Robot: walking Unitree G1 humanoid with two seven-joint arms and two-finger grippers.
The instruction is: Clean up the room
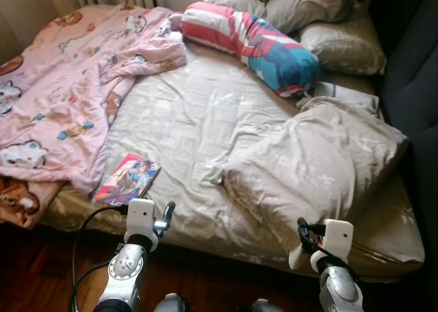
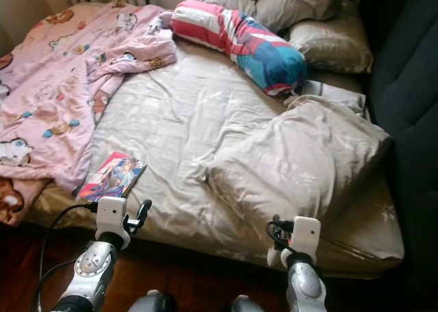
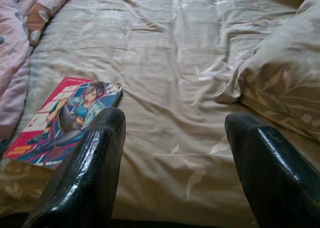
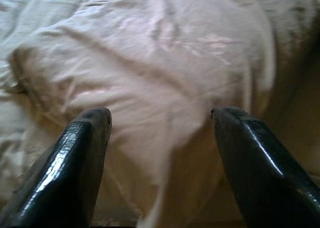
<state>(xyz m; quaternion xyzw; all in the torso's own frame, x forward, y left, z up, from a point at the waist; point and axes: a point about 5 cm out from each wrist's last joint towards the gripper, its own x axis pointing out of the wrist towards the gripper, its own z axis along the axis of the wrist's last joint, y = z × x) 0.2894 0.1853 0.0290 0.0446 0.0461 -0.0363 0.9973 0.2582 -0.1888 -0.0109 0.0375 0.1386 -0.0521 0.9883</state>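
Note:
A colourful comic book [image 1: 126,178] lies near the front edge of the bed [image 1: 198,113], beside a crumpled pink cartoon-print blanket [image 1: 61,93]. A beige pillow [image 1: 315,165] rests askew at the front right of the bed. A red, white and blue striped bolster [image 1: 250,42] lies toward the head end. My left gripper [image 1: 164,217] hovers open at the bed's front edge, just right of the comic book [image 3: 65,115]. My right gripper [image 1: 304,231] is open too, facing the beige pillow [image 4: 160,63] from close by.
Two more beige pillows [image 1: 342,45] are piled at the head of the bed. A dark upholstered piece [image 1: 417,72] stands along the right side. Dark wooden floor [image 1: 41,271] runs in front of the bed. A white item [image 1: 342,93] lies behind the askew pillow.

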